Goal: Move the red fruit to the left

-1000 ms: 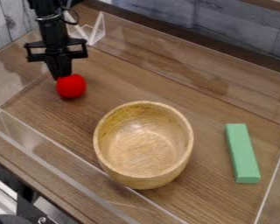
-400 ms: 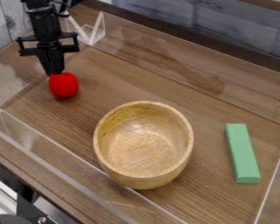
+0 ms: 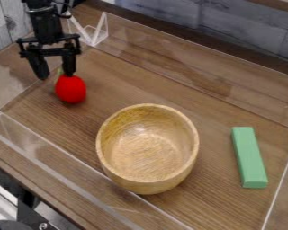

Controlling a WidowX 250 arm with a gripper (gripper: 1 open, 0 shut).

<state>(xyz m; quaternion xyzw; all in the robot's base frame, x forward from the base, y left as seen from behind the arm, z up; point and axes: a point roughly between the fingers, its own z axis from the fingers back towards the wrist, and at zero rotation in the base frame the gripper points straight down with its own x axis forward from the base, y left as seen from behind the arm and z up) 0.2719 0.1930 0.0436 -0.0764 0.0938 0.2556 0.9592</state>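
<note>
One Red Fruit on the Table Under Parted Jaws

One black gripper (image 3: 53, 68) stands at the upper left of the view, pointing steeply down at the wooden table (image 3: 62, 126). Its two dark fingers (image 3: 39, 65) are spread apart, with clear table surface showing between them. Nothing is clamped between them.

The red fruit (image 3: 71, 89) lies on the table directly below the fingertips, slightly toward the right finger. It sits at the left side of the work area, well apart from the other items. Whether the right fingertip touches the top of the fruit cannot be told; the two are at least very close in this view. The fruit rests on the tabletop, not lifted. Its leafy top can just be made out at this size.

A wooden bowl (image 3: 148, 148) stands upright near the centre of the table, to the lower right of the fruit and clear of it. Its interior shows bare wood grain.

A green block (image 3: 247, 156) lies flat at the right side of the table, beside the bowl but not touching it, its long side running roughly toward the camera.

Transparent walls (image 3: 194, 63) enclose the table on the far side and along the near edge. A dark planked surface shows behind the far wall.
</note>
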